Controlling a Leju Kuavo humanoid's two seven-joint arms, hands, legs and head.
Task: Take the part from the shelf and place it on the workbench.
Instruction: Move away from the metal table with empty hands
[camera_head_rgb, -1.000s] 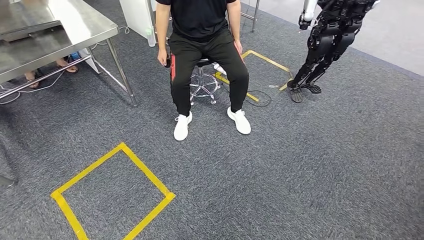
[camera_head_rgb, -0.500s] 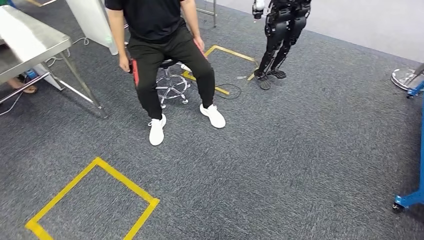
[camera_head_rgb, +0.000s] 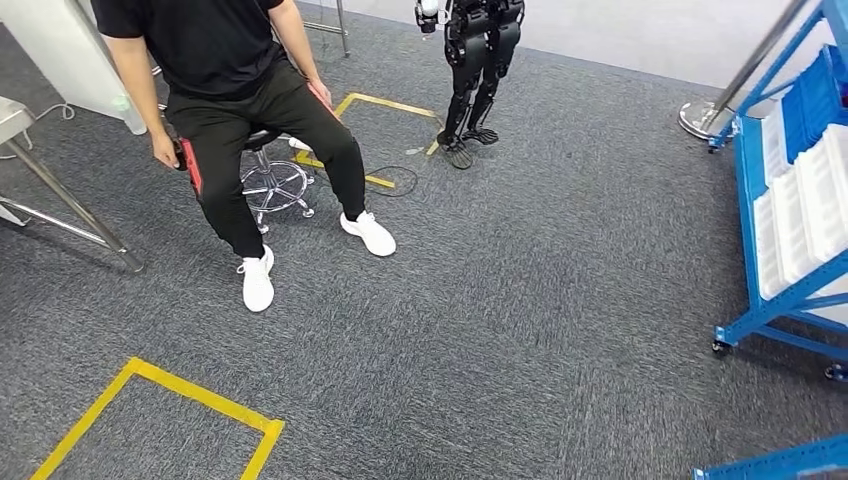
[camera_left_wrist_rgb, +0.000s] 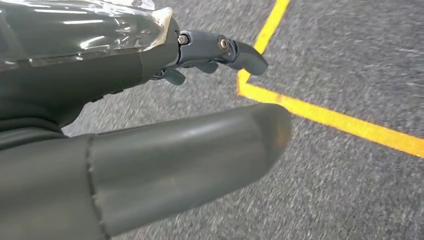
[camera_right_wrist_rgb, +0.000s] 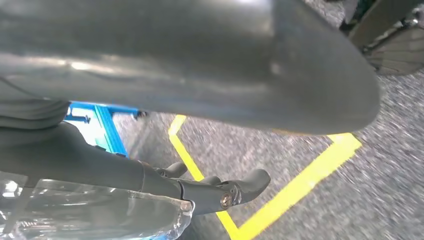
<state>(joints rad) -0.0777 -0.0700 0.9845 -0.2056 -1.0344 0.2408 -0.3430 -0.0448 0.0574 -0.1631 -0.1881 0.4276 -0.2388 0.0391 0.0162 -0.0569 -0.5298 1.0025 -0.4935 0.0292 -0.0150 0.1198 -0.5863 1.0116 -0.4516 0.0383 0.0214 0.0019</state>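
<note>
The head view looks down on grey carpet (camera_head_rgb: 560, 330). At the right edge stands a blue shelf (camera_head_rgb: 760, 235) on small wheels, its slanted levels holding white trays (camera_head_rgb: 800, 200) and blue bins (camera_head_rgb: 815, 95); what lies in them is too small to tell, so the part cannot be picked out. A second piece of blue frame (camera_head_rgb: 770, 462) shows at the lower right corner, and a round metal stand base (camera_head_rgb: 703, 120) sits just behind the shelf. To the left, a person (camera_head_rgb: 230, 110) in black clothes and white shoes sits on a wheeled stool (camera_head_rgb: 272, 180), well apart from the shelf. Behind the stool a yellow tape square (camera_head_rgb: 385, 105) marks the floor, with a dark cable (camera_head_rgb: 395, 180) lying on its near side, and another robot (camera_head_rgb: 475, 70) in black stands at its far corner. A metal desk (camera_head_rgb: 50, 205) shows by its legs and one corner at the far left. Another yellow tape square (camera_head_rgb: 150, 400) lies on the carpet at the lower left. In the left wrist view the left hand (camera_left_wrist_rgb: 165, 100) hangs over the carpet beside a yellow tape line (camera_left_wrist_rgb: 330, 117), thumb and fingers apart and nothing between them. In the right wrist view the right hand (camera_right_wrist_rgb: 200, 130) hangs likewise released, fingers spread over a yellow tape corner (camera_right_wrist_rgb: 295, 187), with a blue frame (camera_right_wrist_rgb: 102, 125) behind it.
</note>
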